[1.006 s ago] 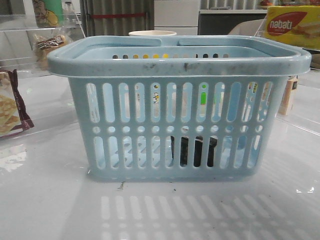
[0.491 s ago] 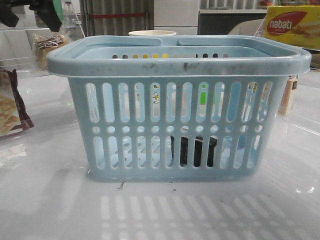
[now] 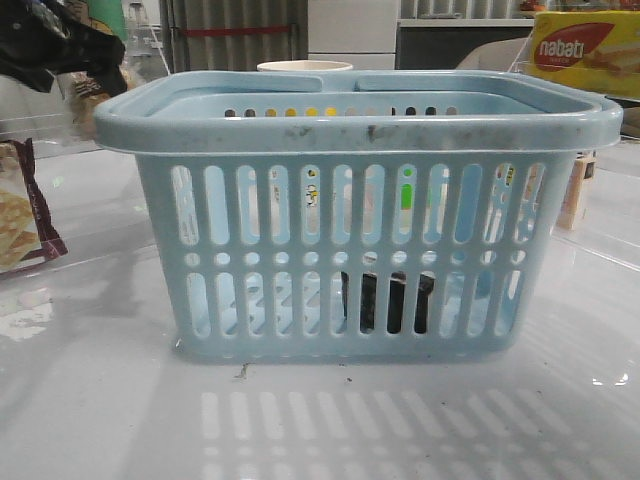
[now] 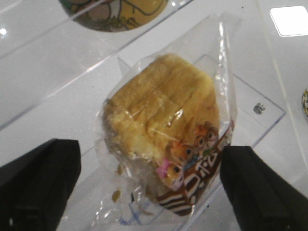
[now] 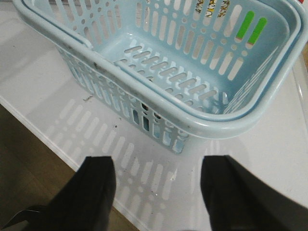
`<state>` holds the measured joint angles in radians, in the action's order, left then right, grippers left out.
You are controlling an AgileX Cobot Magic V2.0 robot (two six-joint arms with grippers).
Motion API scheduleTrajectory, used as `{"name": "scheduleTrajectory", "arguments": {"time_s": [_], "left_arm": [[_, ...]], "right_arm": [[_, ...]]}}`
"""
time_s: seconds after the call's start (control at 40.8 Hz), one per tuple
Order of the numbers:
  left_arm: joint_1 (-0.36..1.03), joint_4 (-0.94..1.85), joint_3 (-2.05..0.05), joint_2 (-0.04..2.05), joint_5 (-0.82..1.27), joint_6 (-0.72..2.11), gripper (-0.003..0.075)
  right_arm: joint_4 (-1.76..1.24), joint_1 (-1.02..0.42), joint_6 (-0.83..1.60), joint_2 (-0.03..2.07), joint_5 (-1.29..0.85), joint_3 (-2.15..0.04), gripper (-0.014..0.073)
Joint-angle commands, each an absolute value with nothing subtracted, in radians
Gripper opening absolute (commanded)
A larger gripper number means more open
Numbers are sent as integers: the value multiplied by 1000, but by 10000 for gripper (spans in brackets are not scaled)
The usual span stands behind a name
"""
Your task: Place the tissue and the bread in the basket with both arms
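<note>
Left gripper (image 4: 149,187) hangs over the bread (image 4: 166,144) with its two black fingers (image 4: 38,183) spread wide, one on each side of the packet and neither touching it. Seen from the front, that gripper (image 3: 60,45) now fills the top left corner as a large dark shape; half a second ago only its tips showed there, and a second ago it was out of view altogether, so it has come down and in. It now covers a small upper part of the bread, which sat plainly visible on the clear shelf at the far left before.

Below it, at the left edge, the cracker packet (image 3: 22,210) lies on the white table (image 3: 100,400) as it did earlier.

In the middle the blue basket (image 3: 360,215) stands upright and has not shifted. The black tissue pack (image 3: 388,302) shows through the slots, resting on the basket floor toward its right half, unchanged.

At the upper right the yellow nabati box (image 3: 585,50) stands behind the basket.

Right gripper (image 5: 156,192) is held above the table edge outside the basket, fingers wide apart with nothing between them.
</note>
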<state>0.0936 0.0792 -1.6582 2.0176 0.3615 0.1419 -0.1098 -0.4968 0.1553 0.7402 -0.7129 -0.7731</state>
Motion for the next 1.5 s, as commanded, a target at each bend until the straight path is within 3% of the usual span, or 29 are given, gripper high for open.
{"name": "scheduleTrajectory", "arguments": {"time_s": [0.0,0.294,0.589,1.104,1.472], "left_arm": [[96,89,-1697,1978,248,132,622],[96,89,-1697,1981,244,132,306],[96,101,-1699,1906,295,132,92],[149,149,-1699,1545,669,134,90],[421,149,-1697,1458,802,162,91]], "right_arm": [[-110,-493,165,735,-648,-801,496],[-110,-493,165,735,-648,-801,496],[-110,-493,165,735,-648,-801,496],[-110,-493,165,735,-648,-801,496],[-110,-493,165,735,-648,-801,496]]}}
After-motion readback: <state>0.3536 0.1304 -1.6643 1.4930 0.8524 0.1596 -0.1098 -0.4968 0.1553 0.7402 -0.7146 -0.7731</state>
